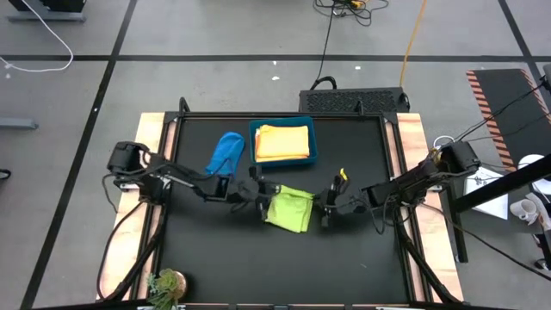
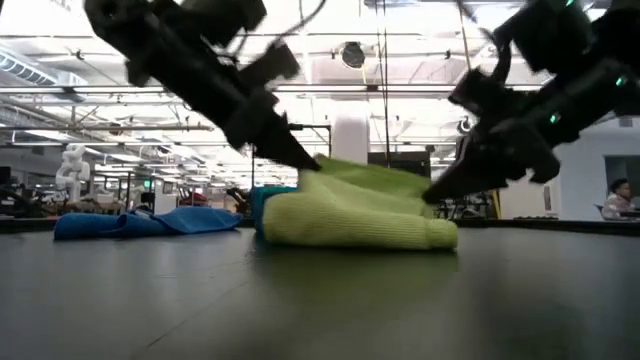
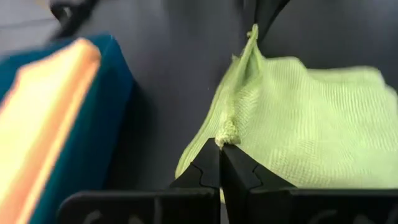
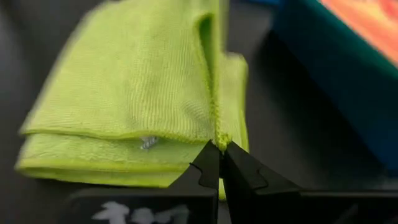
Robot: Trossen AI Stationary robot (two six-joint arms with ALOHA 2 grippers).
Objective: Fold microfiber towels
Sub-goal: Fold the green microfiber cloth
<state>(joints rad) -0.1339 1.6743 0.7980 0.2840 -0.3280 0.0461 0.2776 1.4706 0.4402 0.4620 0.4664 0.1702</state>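
Note:
A lime green microfiber towel lies folded over at the table's middle, its lower layers on the dark tabletop. My left gripper is shut on its left far corner and my right gripper is shut on its right far corner. In the low view the towel shows a rounded fold on its near side, and its top layer rises toward both grippers. A bright blue towel lies crumpled at the back left. My left gripper pinches a bunched corner of the lime towel between its two fingertips. It comes slanting down from the table's left. The corner is raised and the rest of the towel lies on the table. How many layers it holds, I cannot tell. My right gripper pinches the towel's opposite corner at the end of a hemmed edge, between its fingertips. It comes slanting down from the table's right. The upper layer rises to the fingers, with folded layers lying on the table beneath.
A teal bin stands at the back centre, holding folded orange and yellow cloth, close behind the lime towel. A small plant sits at the near left corner. Bare tabletop stretches along the near side.

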